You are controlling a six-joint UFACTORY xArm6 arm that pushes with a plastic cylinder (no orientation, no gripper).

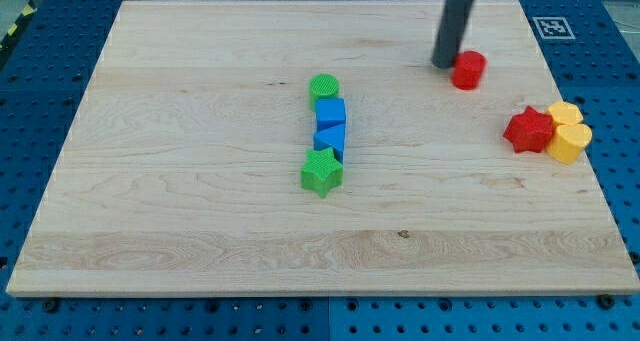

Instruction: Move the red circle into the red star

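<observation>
The red circle (468, 70) lies near the view's upper right on the wooden board (200, 181). The red star (528, 130) lies below and to the right of it, apart from it. My tip (445, 63) stands just left of the red circle, touching or nearly touching its left side. The dark rod rises from there out of the view's top.
Two yellow blocks (569, 131) sit against the red star's right side. In the board's middle a column runs top to bottom: green circle (324, 87), blue cube (331, 113), blue triangle (331, 139), green star (321, 173).
</observation>
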